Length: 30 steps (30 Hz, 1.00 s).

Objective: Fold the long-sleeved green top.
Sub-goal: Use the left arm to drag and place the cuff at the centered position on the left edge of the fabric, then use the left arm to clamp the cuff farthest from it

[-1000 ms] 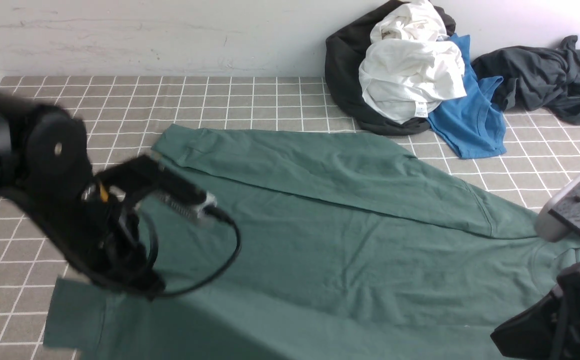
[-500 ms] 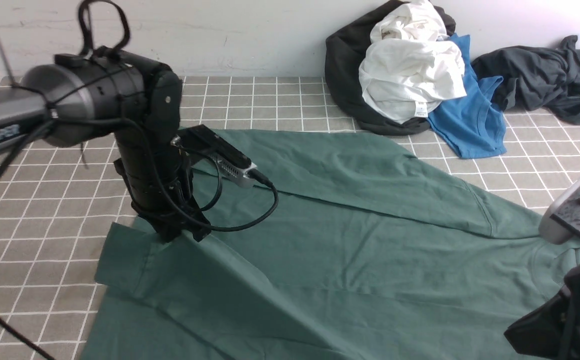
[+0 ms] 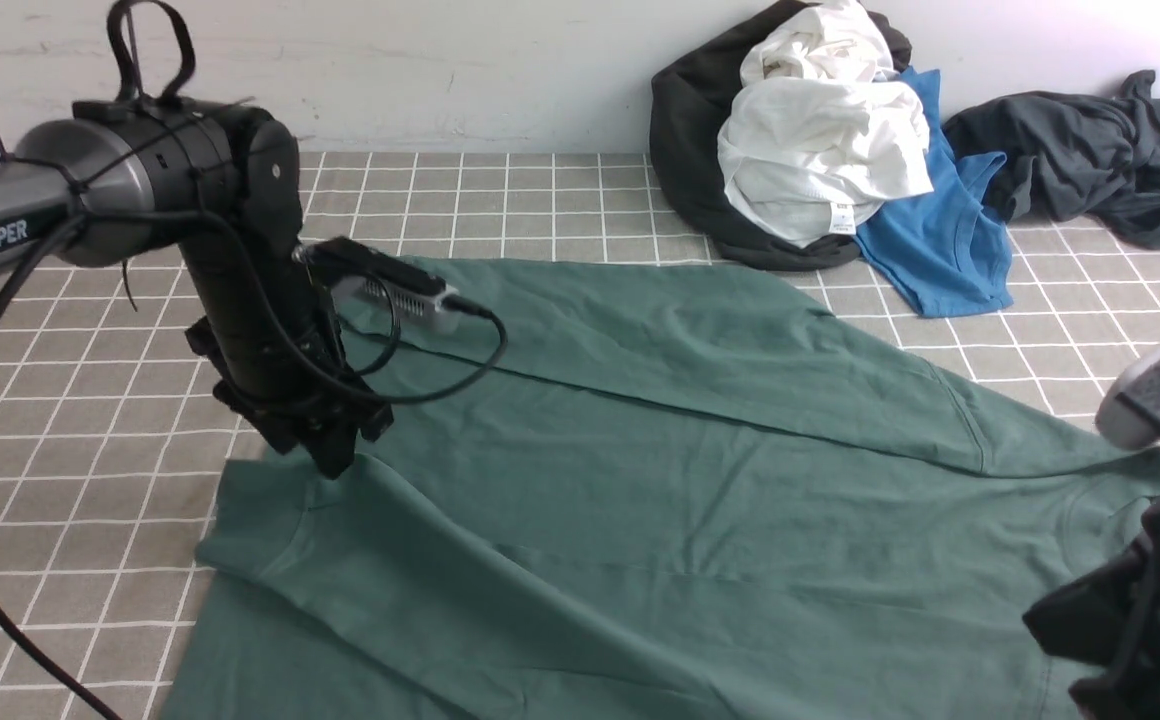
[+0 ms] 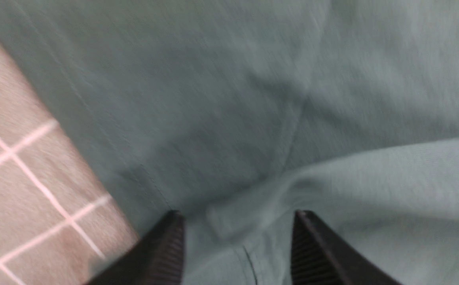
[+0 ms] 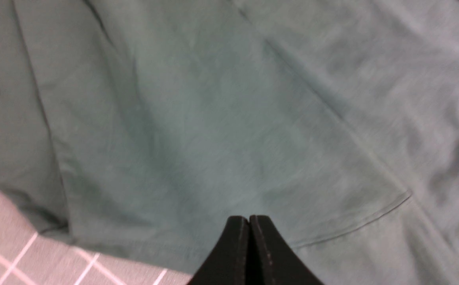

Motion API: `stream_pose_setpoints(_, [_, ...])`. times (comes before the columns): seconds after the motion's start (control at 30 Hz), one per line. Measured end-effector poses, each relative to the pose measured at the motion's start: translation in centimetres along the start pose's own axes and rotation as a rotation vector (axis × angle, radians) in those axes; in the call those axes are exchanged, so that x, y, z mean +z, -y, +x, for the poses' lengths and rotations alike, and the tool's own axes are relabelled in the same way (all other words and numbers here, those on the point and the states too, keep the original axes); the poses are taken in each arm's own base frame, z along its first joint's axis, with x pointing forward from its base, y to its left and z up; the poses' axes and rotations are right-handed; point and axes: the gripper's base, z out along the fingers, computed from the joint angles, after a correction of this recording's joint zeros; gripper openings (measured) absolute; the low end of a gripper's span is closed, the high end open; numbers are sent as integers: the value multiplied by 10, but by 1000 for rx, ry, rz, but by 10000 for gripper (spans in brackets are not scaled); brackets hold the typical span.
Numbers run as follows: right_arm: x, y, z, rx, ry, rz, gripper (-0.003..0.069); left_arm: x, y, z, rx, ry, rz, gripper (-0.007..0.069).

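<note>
green long-sleeved top (image 3: 700, 480): cropped by lower edge | left wrist view: blurred

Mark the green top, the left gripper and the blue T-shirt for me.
green long-sleeved top (image 3: 700, 480): front view, middle of its spread body.
left gripper (image 4: 236, 221): left wrist view, midway between its open fingertips.
blue T-shirt (image 3: 940, 255): front view, its flat lower part.

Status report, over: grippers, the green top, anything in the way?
Left gripper open over green top, left edge. Right gripper shut, nothing seen held. Top lies spread, far sleeve folded across. Clothes pile at the back, not on it.
</note>
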Motion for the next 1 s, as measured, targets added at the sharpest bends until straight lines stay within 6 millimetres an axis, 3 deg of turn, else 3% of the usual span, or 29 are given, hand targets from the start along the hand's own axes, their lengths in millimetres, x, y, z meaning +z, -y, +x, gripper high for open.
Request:
stream_pose_setpoints(0.03, [-4,3,-6,5,31,27,-14,-8,-5,-6,-27,42,4,440])
stream_pose_setpoints(0.13, [-12,7,-17,17,77,73,-14,-25,-15,-19,-67,142,-3,510])
stream_pose_setpoints(0.3, [-18,12,-34,23,117,99,-14,-46,-43,-38,-145,282,-26,524])
stream_pose_setpoints(0.4, [-17,14,-41,32,121,97,-14,-41,-64,-49,-205,325,-18,524])
stream_pose_setpoints(0.5, [-14,14,-42,58,104,81,-14,-15,-86,-63,-260,357,-7,524])
stream_pose_setpoints(0.67, [-12,13,-39,68,71,66,-14,23,-98,-80,-289,388,-16,524])
stream_pose_setpoints(1.0, [-12,12,-37,69,51,59,-14,52,-114,-100,-395,538,-56,524])
